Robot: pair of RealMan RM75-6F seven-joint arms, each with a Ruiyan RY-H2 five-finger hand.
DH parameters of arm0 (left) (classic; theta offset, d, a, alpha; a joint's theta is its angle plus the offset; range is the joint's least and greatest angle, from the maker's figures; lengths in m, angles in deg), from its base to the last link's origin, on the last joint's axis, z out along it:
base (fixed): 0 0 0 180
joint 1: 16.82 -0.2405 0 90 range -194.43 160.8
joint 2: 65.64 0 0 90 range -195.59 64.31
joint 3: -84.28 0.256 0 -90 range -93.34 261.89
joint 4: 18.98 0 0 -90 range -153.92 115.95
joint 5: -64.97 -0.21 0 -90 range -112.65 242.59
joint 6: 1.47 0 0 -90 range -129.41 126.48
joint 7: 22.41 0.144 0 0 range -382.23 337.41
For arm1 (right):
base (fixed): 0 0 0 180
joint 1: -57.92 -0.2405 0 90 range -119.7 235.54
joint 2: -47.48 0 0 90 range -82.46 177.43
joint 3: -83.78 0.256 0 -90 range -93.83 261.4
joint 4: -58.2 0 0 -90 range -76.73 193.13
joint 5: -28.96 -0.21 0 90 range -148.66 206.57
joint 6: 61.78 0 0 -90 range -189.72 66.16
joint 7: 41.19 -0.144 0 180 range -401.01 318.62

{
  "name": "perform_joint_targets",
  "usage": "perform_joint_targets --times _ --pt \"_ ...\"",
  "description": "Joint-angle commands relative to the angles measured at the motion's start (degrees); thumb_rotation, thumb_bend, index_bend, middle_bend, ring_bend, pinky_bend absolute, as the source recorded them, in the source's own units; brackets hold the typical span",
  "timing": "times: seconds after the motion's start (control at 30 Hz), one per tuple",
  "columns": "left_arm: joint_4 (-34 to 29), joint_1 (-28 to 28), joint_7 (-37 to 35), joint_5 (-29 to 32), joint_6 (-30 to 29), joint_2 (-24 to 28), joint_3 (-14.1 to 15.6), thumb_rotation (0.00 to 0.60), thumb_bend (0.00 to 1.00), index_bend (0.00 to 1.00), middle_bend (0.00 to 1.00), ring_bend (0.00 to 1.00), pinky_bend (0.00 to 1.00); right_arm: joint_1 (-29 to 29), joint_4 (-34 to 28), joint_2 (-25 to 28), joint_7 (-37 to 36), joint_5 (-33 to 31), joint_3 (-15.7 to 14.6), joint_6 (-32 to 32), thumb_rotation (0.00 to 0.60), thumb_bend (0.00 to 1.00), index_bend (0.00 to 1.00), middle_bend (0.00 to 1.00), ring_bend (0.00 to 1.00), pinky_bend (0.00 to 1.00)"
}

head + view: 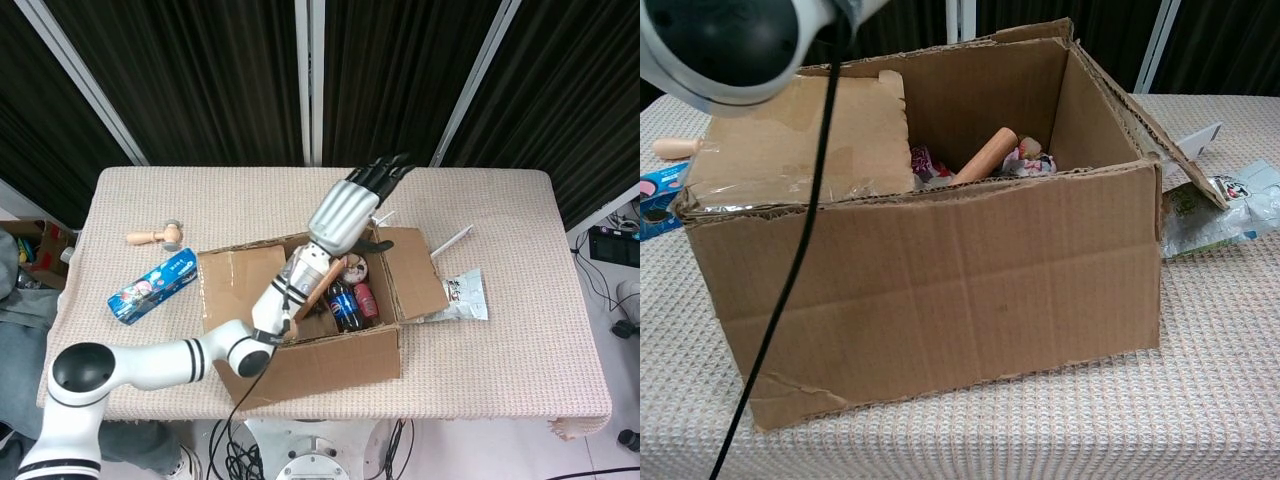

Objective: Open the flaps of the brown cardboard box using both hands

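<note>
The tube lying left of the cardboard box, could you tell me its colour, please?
The tube is mainly blue with a printed design, clearest in the head view.

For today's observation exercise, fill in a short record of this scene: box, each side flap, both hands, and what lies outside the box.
Box: brown cardboard box, items inside
Right flap: folded outward and down
Left flap: lying over the opening
Left hand: above the box, fingers extended, holding nothing
Right hand: not visible
Outside box: blue tube, wooden peg, foil packet

No legible text on the blue cookie box [152, 286], bottles [343, 304] or foil packet [462, 296]
</note>
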State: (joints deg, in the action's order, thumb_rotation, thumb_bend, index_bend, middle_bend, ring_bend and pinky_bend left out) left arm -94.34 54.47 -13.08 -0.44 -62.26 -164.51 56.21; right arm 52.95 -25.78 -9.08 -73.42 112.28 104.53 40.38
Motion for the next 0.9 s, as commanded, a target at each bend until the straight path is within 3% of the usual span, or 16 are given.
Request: perform_joint_targets --times 0.03,0.27,0.37,0.53,0.67,0.8,0.9 --pt "-6.1 -6.7 4.2 -3.2 -2.2 9.7 4.9 0.6 0.0 0.0 0.0 0.05 0.19 -0.7 -1.4 0.2 1.6 1.7 -0.4 0.2 0.6 0.2 0.0 0.0 0.0 0.0" --pt "-21.0 -20.7 6.2 -1.9 -6.0 28.0 11.3 0.6 0.0 0.0 0.0 0.05 0.19 -3.4 -6.7 0.5 7.6 5.8 -1.1 -1.0 0.6 0.2 0.0 0.0 0.0 0.0" --pt "-25.0 -25.3 2.9 -3.8 -8.5 32.2 13.2 0.6 0.0 0.0 0.0 0.05 0.19 -4.9 -8.5 0.1 10.1 6.8 -1.4 -2.3 0.6 0.2 0.0 0.0 0.0 0.0" --pt "-27.7 -29.2 -10.3 -10.0 -8.9 34.8 15.2 0.6 0.0 0.01 0.03 0.07 0.2 -6.8 -10.7 -0.8 13.7 7.8 -2.0 -4.4 0.6 0.2 0.0 0.0 0.0 0.0" --pt "-24.3 -29.7 -26.9 -22.1 -8.2 34.9 18.5 0.6 0.01 0.11 0.12 0.09 0.21 -7.6 -11.3 -1.2 15.4 8.3 -2.3 -5.0 0.6 0.2 0.0 0.0 0.0 0.0" --pt "-18.6 -27.8 -30.5 -30.7 -7.8 32.4 21.1 0.6 0.01 0.18 0.16 0.09 0.21 -7.6 -11.7 -1.0 16.0 8.0 -2.4 -4.9 0.6 0.2 0.0 0.0 0.0 0.0" --pt "-15.9 -25.6 -31.6 -33.5 -6.1 30.1 21.9 0.6 0.0 0.2 0.17 0.09 0.2 -7.3 -11.8 -0.8 16.2 7.9 -2.6 -4.5 0.6 0.2 0.0 0.0 0.0 0.0"
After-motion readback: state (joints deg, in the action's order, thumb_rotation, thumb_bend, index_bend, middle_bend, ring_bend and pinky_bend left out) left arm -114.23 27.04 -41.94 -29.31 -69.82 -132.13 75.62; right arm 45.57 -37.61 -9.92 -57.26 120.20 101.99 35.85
